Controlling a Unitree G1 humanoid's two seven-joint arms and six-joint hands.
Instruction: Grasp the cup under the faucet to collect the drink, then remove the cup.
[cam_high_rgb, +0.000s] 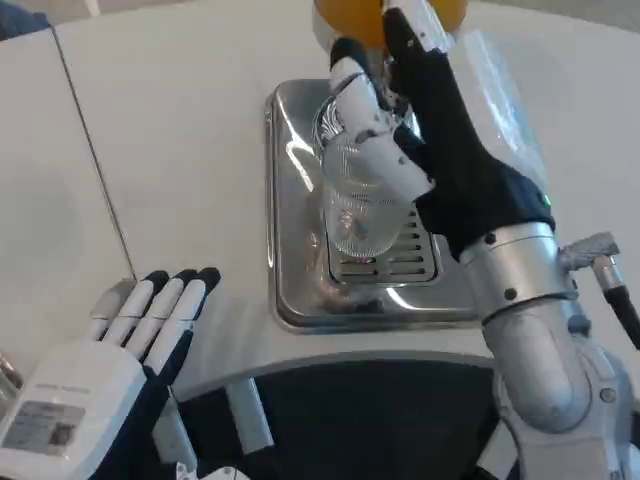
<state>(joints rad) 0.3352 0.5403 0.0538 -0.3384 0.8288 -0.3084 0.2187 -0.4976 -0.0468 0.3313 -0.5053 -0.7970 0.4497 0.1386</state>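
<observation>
A clear glass cup (352, 200) stands over the slotted grate of the steel drip tray (290, 200), below the orange drink dispenser (355, 18) at the top edge. My right hand (410, 150) reaches its white and black fingers above the cup toward the dispenser, not holding the cup. The faucet itself is hidden behind this hand. My left hand (130, 345) is held above the table at the lower left, fingers stretched out together, holding nothing, well apart from the tray.
The white table (180, 130) has a dark seam running diagonally on its left part. Its front edge curves just below the drip tray. The pale back of my right hand is right of the dispenser.
</observation>
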